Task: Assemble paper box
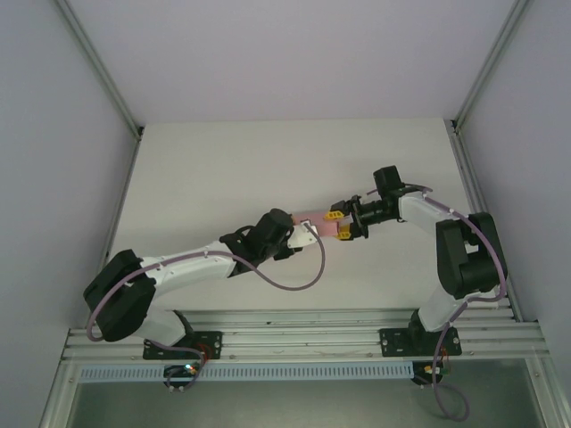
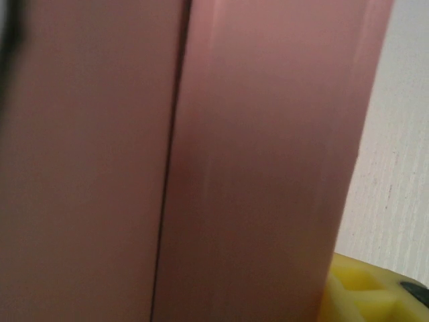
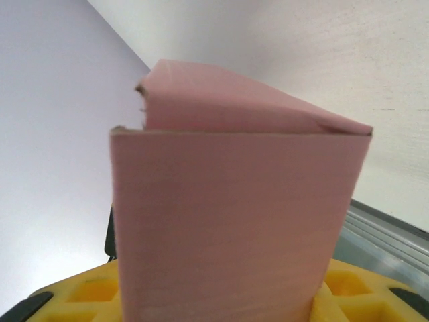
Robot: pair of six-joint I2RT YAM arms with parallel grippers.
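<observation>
"Since both arms meet over the middle of the counter, which one actually has the paper box?"

"The right claw, I'd say. Its yellow pads sit either side of the box's right-hand end, easing open on the pink card, and the box is up off the counter."

"And the left claw?"

"Right at the box's other end, touching it or as good as. Its camera is so close that you get pink card with one dark seam down it. Pinching or spread, I can't tell."

"How does the box lie?"

"Its long axis runs straight from one claw to the other, so each arm faces an end. From the right wrist, one panel stands flat and another folds back behind its top edge. Part formed, I'd judge, not closed. I reckon the left claw takes the box next, as the right claw lets go."
</observation>
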